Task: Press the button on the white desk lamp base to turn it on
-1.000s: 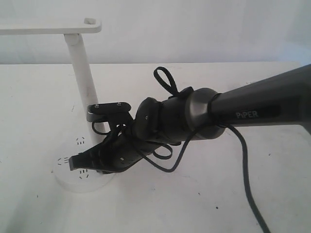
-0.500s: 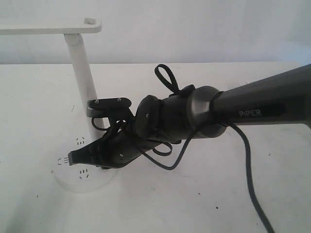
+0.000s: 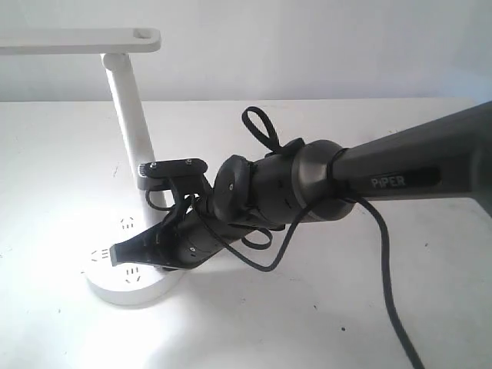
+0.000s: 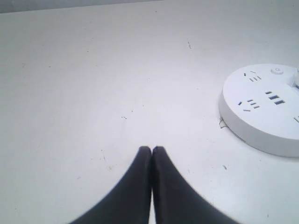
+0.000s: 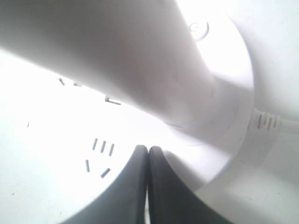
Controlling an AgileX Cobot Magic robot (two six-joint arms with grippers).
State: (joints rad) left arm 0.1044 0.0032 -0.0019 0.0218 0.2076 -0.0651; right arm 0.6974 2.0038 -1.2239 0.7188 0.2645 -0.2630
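Lit up since a second ago, brightening the surface (image 3: 323,307) around the white desk lamp base (image 3: 115,290), with right gripper (image 3: 115,252) fingers (image 5: 133,186) pressed together over it and the button (image 5: 198,28) on its top by the stem (image 3: 131,123): likely pressed.

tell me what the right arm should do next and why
Probably lift the right gripper straight up off the lamp base. The table around the base glows brightly, so it looks switched on. The shut gripper sits low over the base, close beside the stem, so a sideways pull might knock it.
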